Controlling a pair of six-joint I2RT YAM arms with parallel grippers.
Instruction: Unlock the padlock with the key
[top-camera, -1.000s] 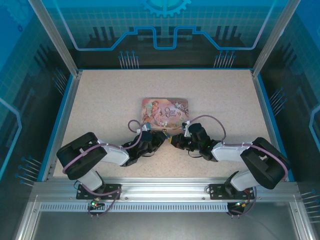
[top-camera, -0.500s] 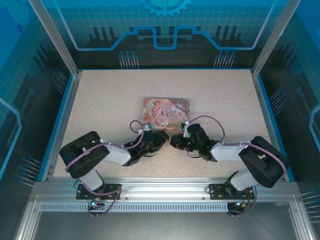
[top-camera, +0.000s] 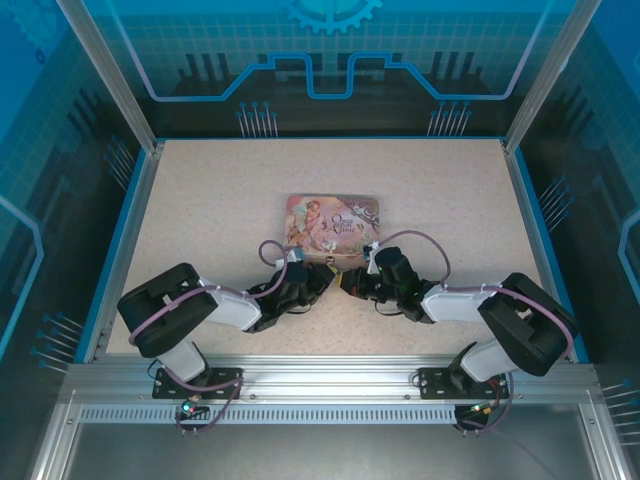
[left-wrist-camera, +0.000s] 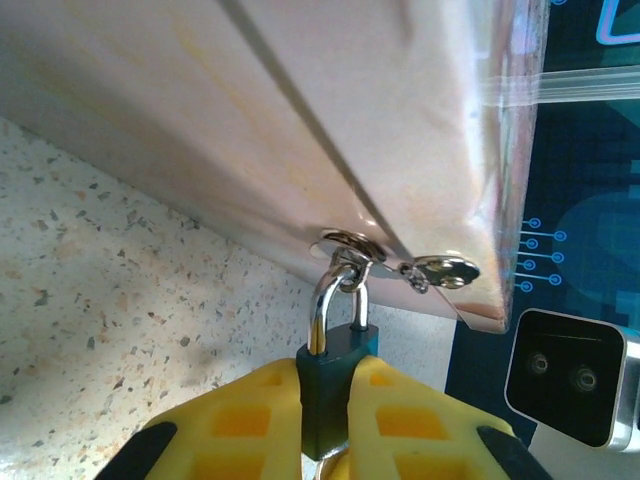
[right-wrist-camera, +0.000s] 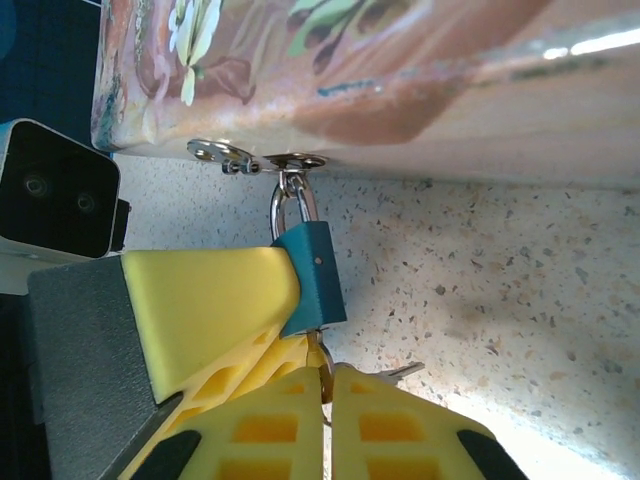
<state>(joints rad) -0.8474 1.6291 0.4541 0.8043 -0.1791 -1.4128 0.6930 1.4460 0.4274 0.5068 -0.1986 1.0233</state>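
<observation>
The padlock (left-wrist-camera: 332, 392) has a teal body and a silvery shackle (left-wrist-camera: 322, 300) hooked through the hasp ring on the pink tin box (left-wrist-camera: 350, 120). My left gripper (left-wrist-camera: 333, 366) is shut on the padlock body, one yellow finger on each side. In the right wrist view the padlock (right-wrist-camera: 312, 272) hangs from the box (right-wrist-camera: 400, 90), and the left finger (right-wrist-camera: 210, 305) presses on its side. Just below it, my right gripper (right-wrist-camera: 326, 386) is shut on the key (right-wrist-camera: 322, 366), whose blade points up into the bottom of the padlock.
A second small key (right-wrist-camera: 402, 372) sticks out to the right behind the right fingers. The pink box (top-camera: 332, 222) lies mid-table, with both grippers (top-camera: 318, 277) (top-camera: 346, 283) meeting at its near edge. Bare speckled tabletop (top-camera: 220, 200) surrounds it inside blue walls.
The left arm has barely moved. The right arm has barely moved.
</observation>
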